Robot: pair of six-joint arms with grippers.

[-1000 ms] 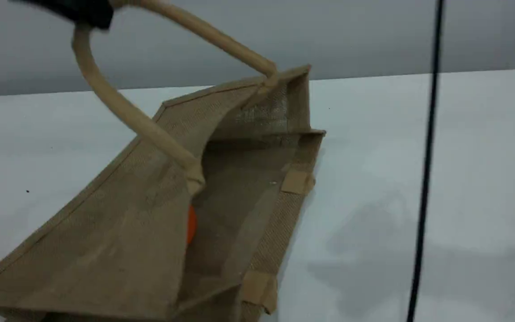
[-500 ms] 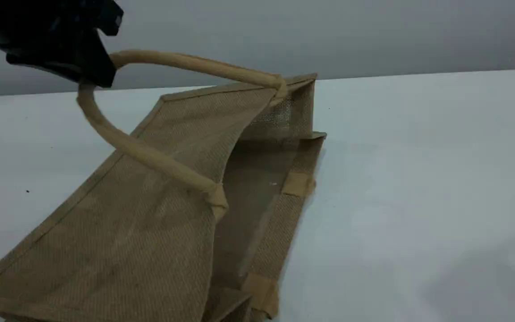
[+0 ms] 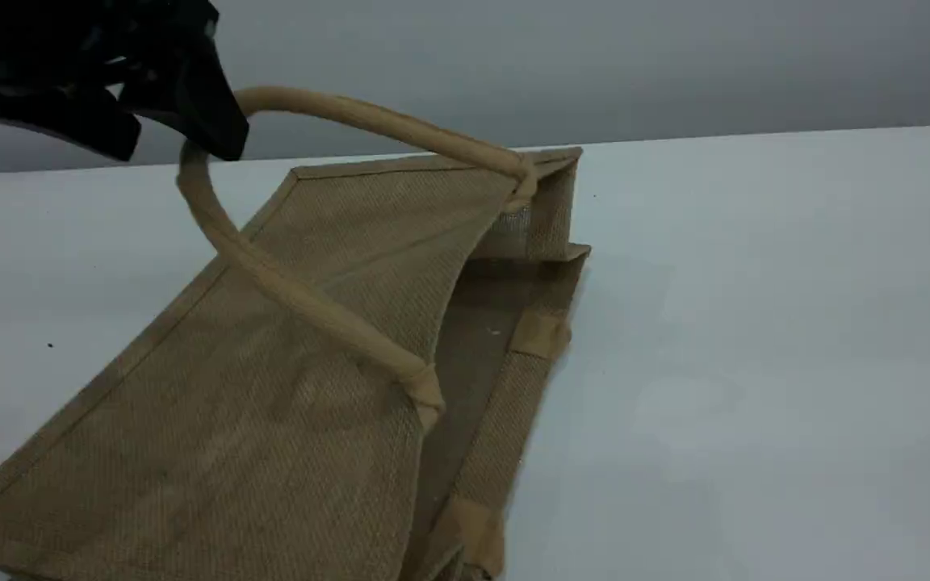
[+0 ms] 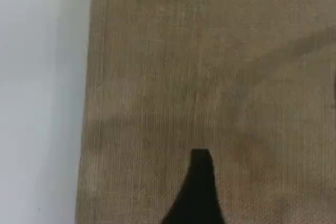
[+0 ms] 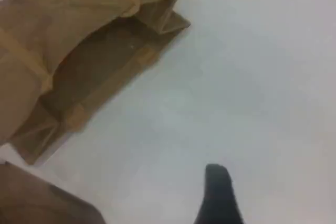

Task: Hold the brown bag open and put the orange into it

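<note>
The brown bag (image 3: 271, 347) lies on its side on the white table, its mouth (image 3: 481, 339) facing right and only narrowly open. One beige handle (image 3: 368, 121) arches up from the upper panel. My left gripper (image 3: 174, 145) hovers at the top of that loop with its jaws spread, the handle passing loosely beside one finger (image 3: 211, 121). In the left wrist view a fingertip (image 4: 198, 182) hangs over the woven panel (image 4: 210, 77). The orange is hidden in the scene view; no orange shows inside the bag (image 5: 79, 19). My right fingertip (image 5: 218, 192) is above bare table, holding nothing.
White table (image 3: 756, 323) stretches to the right of the bag, with a grey wall behind its far edge. The bag's second handle patch (image 3: 538, 332) lies flat on the lower rim.
My left gripper opened and let go of the handle. The upper panel sank, narrowing the mouth and hiding the orange. The black cable on the right left the scene view.
</note>
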